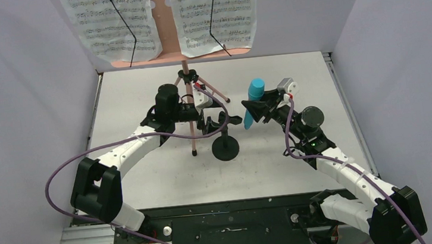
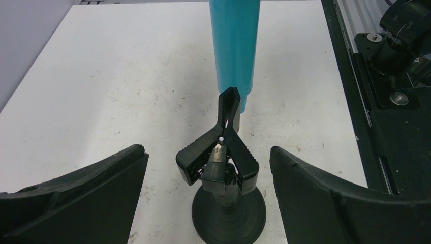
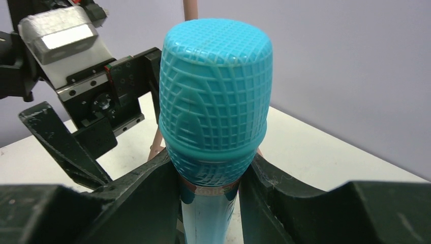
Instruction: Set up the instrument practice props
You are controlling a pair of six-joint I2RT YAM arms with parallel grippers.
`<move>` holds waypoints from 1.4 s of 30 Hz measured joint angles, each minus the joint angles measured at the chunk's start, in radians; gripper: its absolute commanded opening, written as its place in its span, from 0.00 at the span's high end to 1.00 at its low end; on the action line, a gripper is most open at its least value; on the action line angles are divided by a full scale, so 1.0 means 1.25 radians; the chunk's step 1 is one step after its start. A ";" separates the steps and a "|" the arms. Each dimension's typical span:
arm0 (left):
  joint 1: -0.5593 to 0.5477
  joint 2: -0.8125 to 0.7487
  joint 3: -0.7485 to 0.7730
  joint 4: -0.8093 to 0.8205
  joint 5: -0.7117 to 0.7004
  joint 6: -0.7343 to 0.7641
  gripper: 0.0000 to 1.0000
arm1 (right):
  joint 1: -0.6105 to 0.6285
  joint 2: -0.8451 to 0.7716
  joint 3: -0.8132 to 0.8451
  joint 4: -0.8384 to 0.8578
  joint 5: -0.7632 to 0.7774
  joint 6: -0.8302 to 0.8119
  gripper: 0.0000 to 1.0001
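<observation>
We list: teal microphone [image 3: 216,101], clamped in right gripper [image 1: 262,113] fingers; left gripper [image 1: 218,122], fingers spread wide flanking black mic stand [image 2: 223,168]; white surface [image 1: 140,105].

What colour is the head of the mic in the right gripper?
Teal, with a raised grid pattern. The mic shows best in the right wrist view.

No legible words, brands or numbers, sheet-music pages [image 1: 116,24] well beyond the right gripper [image 3: 209,201] show printed notation only, tiny marks on the teal microphone [image 3: 216,96] collar in its grip unreadable
</observation>
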 measured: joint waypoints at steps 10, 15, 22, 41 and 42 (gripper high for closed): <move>0.000 0.049 0.016 0.042 0.049 -0.005 0.13 | 0.000 -0.024 -0.020 -0.008 -0.001 -0.001 0.95; 0.000 0.064 0.017 0.070 0.058 -0.019 0.29 | 0.000 -0.021 -0.023 -0.006 -0.002 0.001 0.95; 0.020 0.121 0.075 0.084 0.144 -0.115 1.00 | 0.000 0.013 -0.023 0.009 -0.004 0.016 0.95; 0.039 0.145 0.031 0.267 0.162 -0.309 1.00 | 0.038 0.131 -0.023 0.134 -0.005 0.023 0.95; 0.039 0.145 0.030 0.269 0.161 -0.313 1.00 | 0.042 0.136 -0.023 0.140 -0.005 0.023 0.95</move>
